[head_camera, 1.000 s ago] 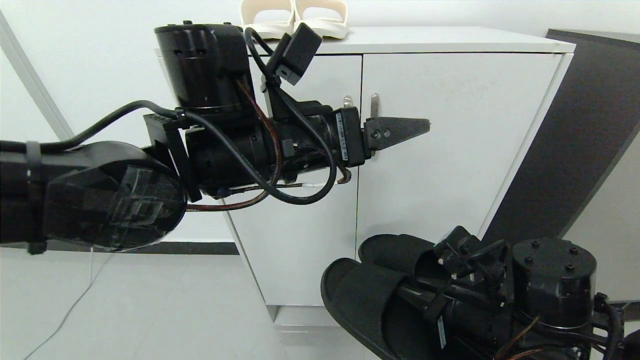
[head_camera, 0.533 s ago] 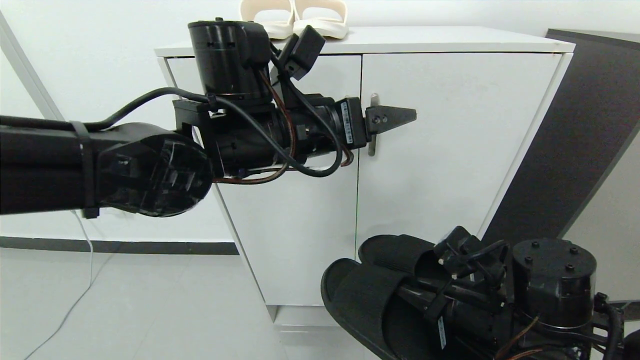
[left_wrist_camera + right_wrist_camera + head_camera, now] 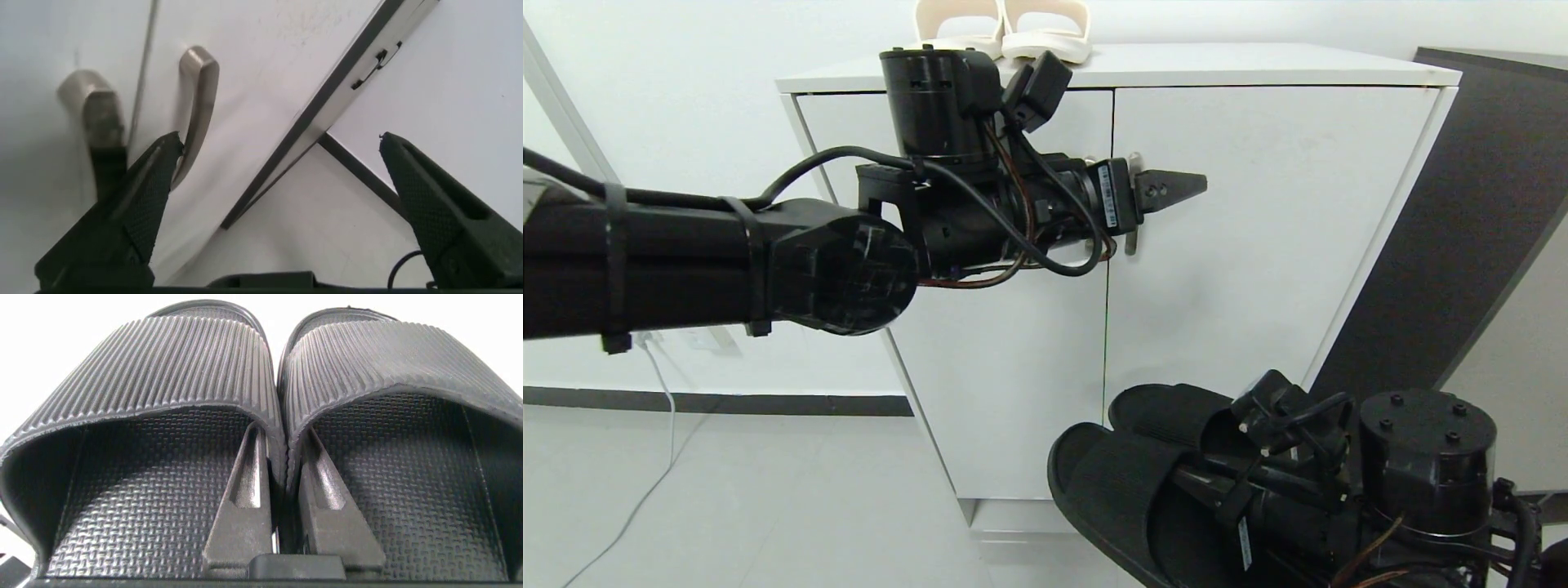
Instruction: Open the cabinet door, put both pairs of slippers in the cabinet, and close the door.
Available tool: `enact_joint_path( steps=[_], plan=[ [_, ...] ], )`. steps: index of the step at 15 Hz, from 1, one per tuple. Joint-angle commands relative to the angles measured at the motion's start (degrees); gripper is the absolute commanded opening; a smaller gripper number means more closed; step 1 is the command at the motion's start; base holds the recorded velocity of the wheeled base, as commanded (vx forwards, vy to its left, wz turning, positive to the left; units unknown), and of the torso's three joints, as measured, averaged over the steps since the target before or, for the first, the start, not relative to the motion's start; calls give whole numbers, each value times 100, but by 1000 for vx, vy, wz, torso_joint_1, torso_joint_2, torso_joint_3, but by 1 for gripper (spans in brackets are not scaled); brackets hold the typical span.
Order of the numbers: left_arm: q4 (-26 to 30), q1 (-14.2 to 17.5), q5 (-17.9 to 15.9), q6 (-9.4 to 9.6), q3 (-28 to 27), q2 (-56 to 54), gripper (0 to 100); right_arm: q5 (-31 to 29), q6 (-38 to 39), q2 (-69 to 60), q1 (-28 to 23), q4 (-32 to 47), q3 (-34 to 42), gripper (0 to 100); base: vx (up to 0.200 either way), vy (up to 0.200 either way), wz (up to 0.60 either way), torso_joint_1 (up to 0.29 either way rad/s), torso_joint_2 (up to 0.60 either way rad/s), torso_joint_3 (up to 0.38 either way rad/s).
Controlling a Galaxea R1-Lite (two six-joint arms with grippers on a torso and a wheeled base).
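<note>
Far out to the left of the left hand, a thin cable [image 3: 645, 482] trails across the pale floor [image 3: 768, 506], well clear of the work. The left hand [image 3: 282, 163] is raised in front of a white two-door cabinet [image 3: 1258, 245], with its fingers spread wide apart and holding nothing. One finger sits just beside the metal handle [image 3: 196, 106] of the right-hand door; whether they touch cannot be told. Both doors are shut, so the first step, opening the cabinet, is judged not yet done. Above this hand, on the cabinet's top, lies a pair of cream slippers [image 3: 1005, 28], waiting to be picked up. Below and to the right of the left hand, the right hand [image 3: 282, 437] is clamped on a pair of black slippers [image 3: 1143, 474], its fingers pinching their two inner side walls together and holding them low before the cabinet's foot. Neither pair is inside, and closing the door comes last. The held black slippers hang near the front of the right door and may obstruct its swing. Farther right of that hand stands a dark panel [image 3: 1462, 204].
</note>
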Motion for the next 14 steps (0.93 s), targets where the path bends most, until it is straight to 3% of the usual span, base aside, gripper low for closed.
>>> enact_joint_path(
  steps=[1,4,5,10,14],
  plan=[
    [-10,3,19,-1,-165,215,100,0,-7,-5,6,-3,0,0,0,0,0,0,0,0],
    [-10,11,19,-1,-209,285,100,9,2,-5,15,-3,9,0,0,0,0,0,0,0],
    [-10,11,10,-1,-209,277,0,9,2,4,15,-3,9,0,0,0,0,0,0,0],
    [-19,3,19,-19,-130,154,0,158,2,-32,15,-3,53,0,0,0,0,0,0,0],
    [-36,-41,19,-19,230,-110,0,668,2,-216,15,-3,211,0,0,0,0,0,0,0]
  ],
)
